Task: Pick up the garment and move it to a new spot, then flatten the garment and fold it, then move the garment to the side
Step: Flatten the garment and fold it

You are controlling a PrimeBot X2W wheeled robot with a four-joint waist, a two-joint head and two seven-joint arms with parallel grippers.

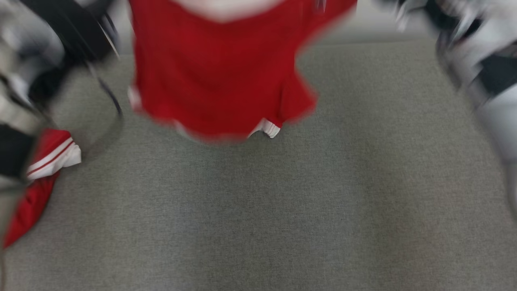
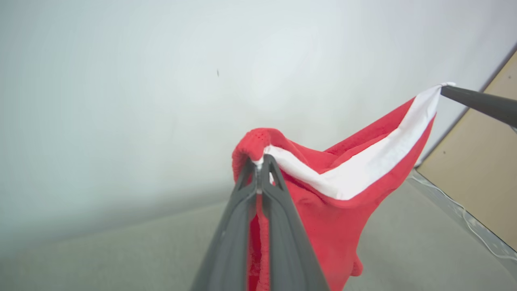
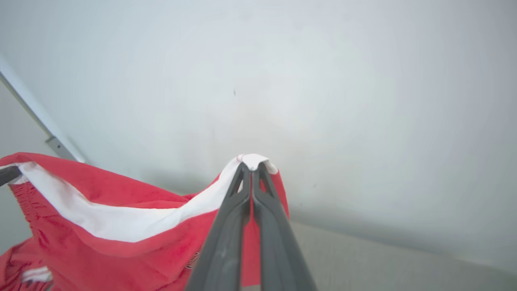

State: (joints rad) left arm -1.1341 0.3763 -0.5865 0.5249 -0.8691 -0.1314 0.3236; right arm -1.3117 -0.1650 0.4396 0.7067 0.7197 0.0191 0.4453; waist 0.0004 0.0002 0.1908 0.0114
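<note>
Jaws of the left gripper are pressed together on the white band at the edge of the red garment, and a red fold bunches over the tips. The right gripper is clamped the same way on the band's other end. Each wrist view shows the other gripper's dark tip at the far end of the band, which runs between them with a slight sag. The rest of the garment hangs below it in loose folds.

In the blurred head view the red body hangs at the top middle, above a grey cloth surface. A small white cuff shows at the lower edge; whether that edge touches the surface cannot be told. Both arms are smeared shapes at the upper corners. At the lower left, beside the left arm, a red piece with a white striped end lies on the surface; whether it belongs to the same garment is unclear.

A pale wall stands behind. A tan board leans at the right of the left wrist view, with a thin cable along its foot.
</note>
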